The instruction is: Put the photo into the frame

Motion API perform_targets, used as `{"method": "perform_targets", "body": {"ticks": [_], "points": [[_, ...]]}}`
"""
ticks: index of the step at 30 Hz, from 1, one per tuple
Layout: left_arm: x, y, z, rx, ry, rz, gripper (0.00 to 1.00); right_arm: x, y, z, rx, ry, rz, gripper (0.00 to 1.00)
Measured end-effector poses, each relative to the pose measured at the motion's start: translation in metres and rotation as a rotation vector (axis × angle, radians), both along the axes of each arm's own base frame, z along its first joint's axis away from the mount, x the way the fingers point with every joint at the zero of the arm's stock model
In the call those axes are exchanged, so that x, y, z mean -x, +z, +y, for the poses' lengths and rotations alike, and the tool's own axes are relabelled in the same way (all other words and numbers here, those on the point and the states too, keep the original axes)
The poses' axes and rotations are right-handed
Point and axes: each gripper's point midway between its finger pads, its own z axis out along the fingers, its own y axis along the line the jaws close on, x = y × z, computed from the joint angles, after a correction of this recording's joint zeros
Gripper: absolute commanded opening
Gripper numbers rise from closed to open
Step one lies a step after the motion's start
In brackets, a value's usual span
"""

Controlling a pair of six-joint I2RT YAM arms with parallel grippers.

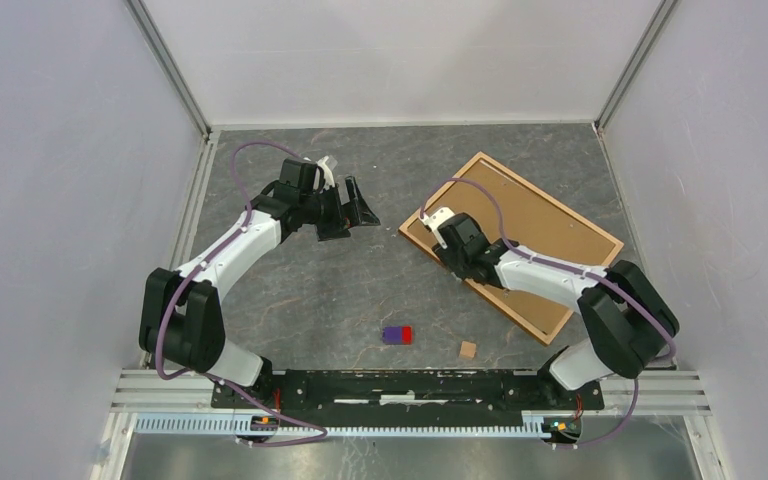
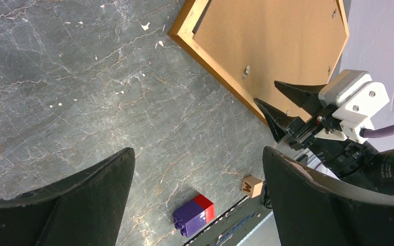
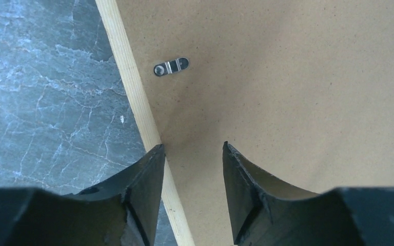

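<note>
On the grey marbled table [image 1: 320, 290], the thin light-wood frame [image 1: 552, 198] lies back-up right of centre in the overhead view, long axis slanting upper left to lower right, a plain brown backing board [image 1: 540, 228] set inside it. The left gripper [image 1: 357, 214] hangs at upper centre-left, jaws spread wide. The right gripper [image 3: 192, 154], jaws half parted and empty, straddles the frame's left rail near a metal clip [image 3: 171, 66].

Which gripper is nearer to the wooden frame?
Right. The right gripper is over the frame, fingers at its moulding; the left gripper hangs over the table, apart from it.
</note>
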Motion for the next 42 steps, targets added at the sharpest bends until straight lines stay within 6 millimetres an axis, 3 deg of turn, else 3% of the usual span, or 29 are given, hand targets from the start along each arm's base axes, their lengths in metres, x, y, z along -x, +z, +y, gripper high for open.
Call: {"method": "perform_targets", "body": {"ticks": [3,8,10,12,15,19,22,25,29,33,35,39,42], "points": [[0.000,0.000,0.000,0.000,0.000,0.000,1.00,-0.002,-0.002,0.000,0.015,-0.037,-0.017,0.43],[0.000,0.000,0.000,0.000,0.000,0.000,1.00,-0.005,-0.001,-0.004,0.000,-0.124,-0.043,0.52],[0.000,0.000,0.000,-0.002,0.001,0.000,1.00,-0.006,0.000,-0.004,-0.006,-0.141,-0.050,0.46],[-0.001,-0.002,0.000,-0.015,0.009,-0.003,1.00,-0.007,-0.001,-0.004,-0.014,-0.157,-0.052,0.33],[0.000,-0.007,0.001,-0.044,0.050,0.015,1.00,-0.013,-0.005,0.001,-0.014,-0.168,-0.073,0.28],[0.001,-0.017,-0.004,-0.052,0.116,0.099,1.00,-0.035,-0.010,0.009,0.022,-0.200,-0.102,0.37],[0.002,-0.028,-0.009,-0.043,0.164,0.167,0.99,-0.037,-0.009,0.012,0.017,-0.202,-0.092,0.63],[0.005,-0.034,-0.020,-0.021,0.192,0.223,0.98,-0.031,0.007,0.019,-0.044,-0.177,-0.079,0.78],[0.008,-0.042,-0.045,0.018,0.179,0.284,0.98,-0.027,0.048,0.026,-0.150,-0.145,-0.108,0.79],[0.016,-0.050,-0.074,0.067,0.143,0.343,0.99,-0.030,0.071,0.013,-0.286,-0.157,-0.126,0.77],[0.020,-0.053,-0.085,0.085,0.131,0.362,0.99,-0.021,0.064,0.000,-0.321,-0.161,-0.108,0.71],[0.021,-0.058,-0.104,0.138,0.123,0.402,0.98,0.019,0.017,-0.017,-0.283,-0.124,0.014,0.58],[0.018,-0.066,-0.111,0.166,0.136,0.440,0.98,0.046,-0.011,-0.023,-0.238,-0.082,0.097,0.55]]}}
